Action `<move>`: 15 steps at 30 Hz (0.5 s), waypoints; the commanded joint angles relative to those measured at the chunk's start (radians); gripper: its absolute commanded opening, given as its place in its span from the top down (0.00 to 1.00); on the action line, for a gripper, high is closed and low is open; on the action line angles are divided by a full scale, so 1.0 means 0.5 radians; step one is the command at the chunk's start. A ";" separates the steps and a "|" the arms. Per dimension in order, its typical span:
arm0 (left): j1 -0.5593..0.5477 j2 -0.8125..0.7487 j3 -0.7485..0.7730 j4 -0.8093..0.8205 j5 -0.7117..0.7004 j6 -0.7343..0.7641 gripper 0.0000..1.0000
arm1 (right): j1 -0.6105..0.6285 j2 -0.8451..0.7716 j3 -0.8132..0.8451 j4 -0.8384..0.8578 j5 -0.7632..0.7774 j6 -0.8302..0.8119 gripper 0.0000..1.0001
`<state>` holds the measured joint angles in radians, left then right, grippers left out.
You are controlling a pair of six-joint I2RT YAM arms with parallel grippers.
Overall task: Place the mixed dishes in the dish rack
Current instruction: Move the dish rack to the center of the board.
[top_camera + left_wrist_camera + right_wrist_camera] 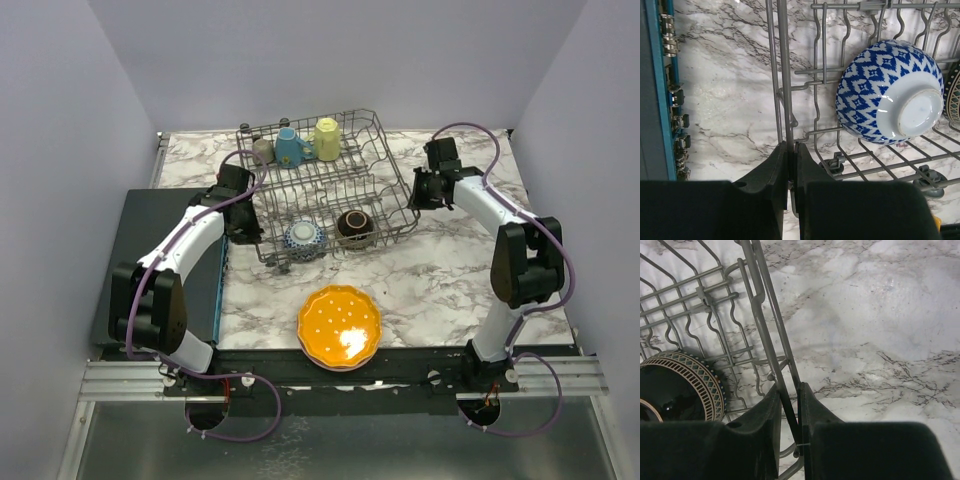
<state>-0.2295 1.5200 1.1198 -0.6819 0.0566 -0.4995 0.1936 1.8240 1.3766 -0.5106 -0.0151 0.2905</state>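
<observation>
The grey wire dish rack (340, 190) stands mid-table. Inside it, a grey mug (264, 150), a blue mug (290, 148) and a yellow mug (327, 139) sit at the back. A blue-patterned bowl (304, 238) (880, 95) and a brown bowl (354, 226) (680, 390) lie at the front. An orange white-dotted plate (340, 322) rests on a pink plate near the table's front edge. My left gripper (248, 225) (791, 145) is shut on the rack's left rim wire (782, 75). My right gripper (413, 190) (789, 387) is shut on the right rim wire (775, 320).
A dark flat mat (160, 260) with a teal edge (655, 100) lies left of the rack, beside my left arm. Marble tabletop (450, 270) shows to the right and in front of the rack. Grey walls close in the sides and back.
</observation>
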 commanded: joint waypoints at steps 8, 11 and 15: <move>-0.231 -0.016 0.014 0.165 0.230 -0.129 0.98 | -0.142 -0.209 -0.073 -0.037 0.216 0.095 1.00; -0.297 0.006 0.043 0.176 0.224 -0.153 0.98 | -0.188 -0.239 -0.086 -0.039 0.219 0.097 1.00; -0.377 0.040 0.079 0.186 0.181 -0.171 0.99 | -0.215 -0.239 -0.067 -0.060 0.203 0.099 1.00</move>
<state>-0.3458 1.5249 1.1198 -0.6598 0.0616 -0.5640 0.1162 1.7683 1.3289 -0.5289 0.0147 0.2554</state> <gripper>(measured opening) 0.120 0.179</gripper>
